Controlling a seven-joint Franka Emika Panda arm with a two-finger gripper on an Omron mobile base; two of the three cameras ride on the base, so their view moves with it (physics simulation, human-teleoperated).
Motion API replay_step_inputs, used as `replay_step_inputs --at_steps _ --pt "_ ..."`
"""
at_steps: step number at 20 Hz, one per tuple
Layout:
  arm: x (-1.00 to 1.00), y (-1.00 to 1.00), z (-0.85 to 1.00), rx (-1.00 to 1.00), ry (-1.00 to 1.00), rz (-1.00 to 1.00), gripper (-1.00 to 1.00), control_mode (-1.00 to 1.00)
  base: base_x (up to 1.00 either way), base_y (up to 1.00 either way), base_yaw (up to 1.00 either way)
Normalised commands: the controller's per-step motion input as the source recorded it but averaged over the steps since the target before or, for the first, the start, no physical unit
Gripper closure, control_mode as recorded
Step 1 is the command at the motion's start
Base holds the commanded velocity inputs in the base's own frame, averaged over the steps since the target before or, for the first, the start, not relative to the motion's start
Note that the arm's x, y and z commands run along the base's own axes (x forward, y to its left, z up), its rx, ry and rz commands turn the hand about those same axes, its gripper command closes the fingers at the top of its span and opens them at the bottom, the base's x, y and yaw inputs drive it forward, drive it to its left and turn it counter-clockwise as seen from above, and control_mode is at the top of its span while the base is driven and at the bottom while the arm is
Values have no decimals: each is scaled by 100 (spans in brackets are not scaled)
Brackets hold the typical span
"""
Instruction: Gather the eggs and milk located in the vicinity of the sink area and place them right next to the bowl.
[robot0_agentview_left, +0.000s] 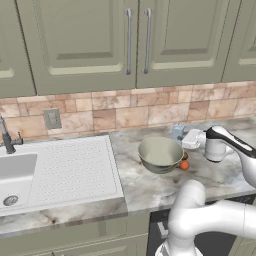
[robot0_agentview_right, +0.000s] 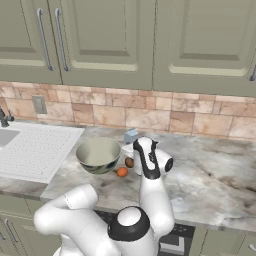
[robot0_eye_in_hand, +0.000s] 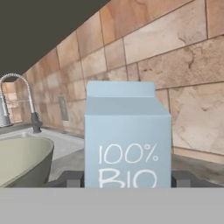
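Observation:
The milk (robot0_eye_in_hand: 127, 135), a pale blue carton printed "100% BIO", stands upright between my two finger tips, which press its sides near the base. My gripper (robot0_eye_in_hand: 127, 178) is shut on it. From the base views the milk (robot0_agentview_left: 177, 131) (robot0_agentview_right: 131, 135) is just behind the right rim of the grey-green bowl (robot0_agentview_left: 160, 154) (robot0_agentview_right: 98, 154), with the gripper (robot0_agentview_left: 182, 137) (robot0_agentview_right: 130, 145) reaching in from the right. Two eggs lie on the counter at the bowl's right side: an orange egg (robot0_agentview_left: 184, 165) (robot0_agentview_right: 122, 172) and a browner egg (robot0_agentview_left: 185, 156) (robot0_agentview_right: 129, 162). Whether the carton rests on the counter I cannot tell.
The white sink (robot0_agentview_left: 15, 175) with its ribbed drainboard (robot0_agentview_left: 75, 167) (robot0_agentview_right: 35, 150) and dark tap (robot0_agentview_left: 6, 137) (robot0_eye_in_hand: 17, 100) lies to the left. A tiled wall (robot0_agentview_left: 125, 112) with an outlet (robot0_agentview_left: 52, 119) stands close behind the milk. Cabinets (robot0_agentview_left: 130, 40) hang above.

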Motion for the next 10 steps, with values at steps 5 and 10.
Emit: replay_step_inputs --at_steps 5,10 --pt "-3 0 -1 0 0 0 -100 -100 0 0 0" --pt "-21 0 0 0 -1 0 -100 -100 0 0 0"
